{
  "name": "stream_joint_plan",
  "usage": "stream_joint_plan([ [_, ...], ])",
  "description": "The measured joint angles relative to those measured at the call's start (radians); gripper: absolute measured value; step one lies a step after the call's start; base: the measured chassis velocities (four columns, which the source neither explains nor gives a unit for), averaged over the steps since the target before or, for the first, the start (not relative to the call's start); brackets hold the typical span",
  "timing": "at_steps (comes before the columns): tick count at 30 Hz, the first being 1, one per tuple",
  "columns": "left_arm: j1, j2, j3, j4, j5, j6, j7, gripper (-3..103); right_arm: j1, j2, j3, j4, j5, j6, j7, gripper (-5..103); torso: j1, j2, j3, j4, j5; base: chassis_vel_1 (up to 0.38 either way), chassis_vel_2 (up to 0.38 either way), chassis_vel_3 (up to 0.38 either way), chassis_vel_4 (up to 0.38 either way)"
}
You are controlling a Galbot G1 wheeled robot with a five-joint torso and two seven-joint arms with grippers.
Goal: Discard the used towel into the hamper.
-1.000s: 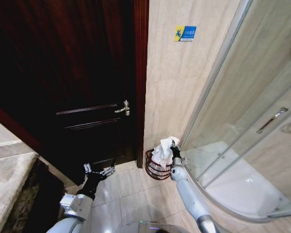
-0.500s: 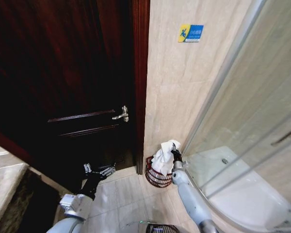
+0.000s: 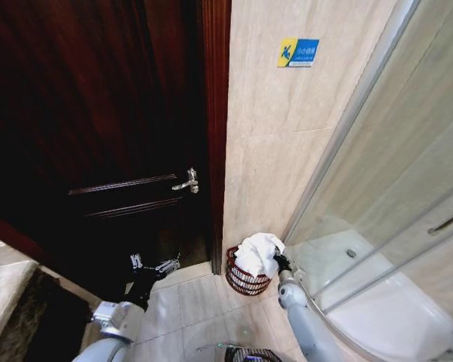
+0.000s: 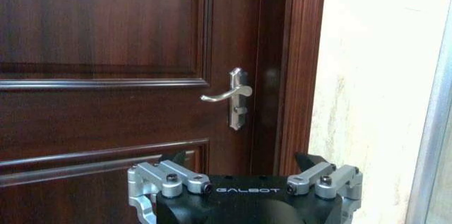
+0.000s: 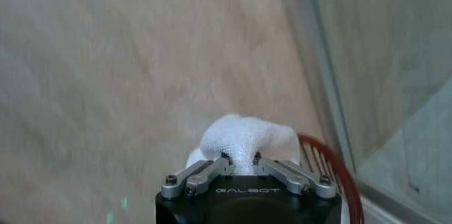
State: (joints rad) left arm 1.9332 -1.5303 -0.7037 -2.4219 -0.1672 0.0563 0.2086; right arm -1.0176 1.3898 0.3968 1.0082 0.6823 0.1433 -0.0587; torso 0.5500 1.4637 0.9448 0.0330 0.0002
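The hamper [image 3: 244, 278], a small reddish-brown wire basket, stands on the floor against the tiled wall, between the door frame and the shower screen. The white towel [image 3: 257, 253] sits bunched on top of it, over the rim. My right gripper [image 3: 279, 262] is at the towel's right side. In the right wrist view its fingers [image 5: 211, 171] are pinched together on the towel [image 5: 244, 136], so the right gripper [image 5: 240, 161] is shut on it, with the hamper rim [image 5: 333, 175] beside it. My left gripper [image 3: 152, 265] hangs open near the door, empty [image 4: 242, 161].
A dark wooden door [image 3: 98, 151] with a silver lever handle [image 3: 187, 181] stands left of the hamper. The curved glass shower screen [image 3: 392, 173] and its white tray [image 3: 370, 302] close off the right. Pale floor tiles [image 3: 189, 302] lie in front.
The head camera has shifted. My right gripper has come down with the towel, which now rests lower, bunched on the hamper's rim. The left arm stays put.
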Motion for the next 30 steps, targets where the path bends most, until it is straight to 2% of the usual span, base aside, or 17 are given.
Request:
stream_joint_plan([
  [2,0.000,0.000,0.000,0.000,0.000,0.000,0.000,100,0.008,-0.008,-0.001,-0.008,-0.040,-0.056,-0.005,5,0.000,0.000,0.000,0.0000,0.0000,0.000,0.000,0.000,0.000],
  [7,0.000,0.000,0.000,0.000,0.000,0.000,0.000,100,0.026,-0.035,-0.007,-0.057,-0.098,-0.121,-0.039,5,0.000,0.000,0.000,-0.0001,-0.0002,0.000,0.000,0.000,0.000],
  [11,0.000,0.000,0.000,0.000,0.000,0.000,0.000,100,0.035,-0.042,-0.007,-0.083,-0.114,-0.120,-0.056,5,0.000,0.000,0.000,-0.0002,-0.0001,0.000,0.000,0.000,0.000],
  [16,0.000,0.000,0.000,0.000,0.000,0.000,0.000,100,0.041,-0.040,-0.009,-0.093,-0.141,-0.073,-0.044,5,0.000,0.000,0.000,0.0000,-0.0001,0.000,0.000,0.000,0.000],
  [23,0.000,0.000,0.000,0.000,0.000,0.000,0.000,100,0.050,-0.034,-0.030,-0.076,-0.186,-0.022,0.024,5,0.000,0.000,0.000,0.0000,-0.0001,0.000,0.000,0.000,0.000],
  [30,0.000,0.000,0.000,0.000,0.000,0.000,0.000,100,0.029,-0.041,-0.031,-0.047,-0.195,-0.024,-0.016,5,0.000,0.000,0.000,-0.0002,-0.0002,0.000,0.000,0.000,0.000],
])
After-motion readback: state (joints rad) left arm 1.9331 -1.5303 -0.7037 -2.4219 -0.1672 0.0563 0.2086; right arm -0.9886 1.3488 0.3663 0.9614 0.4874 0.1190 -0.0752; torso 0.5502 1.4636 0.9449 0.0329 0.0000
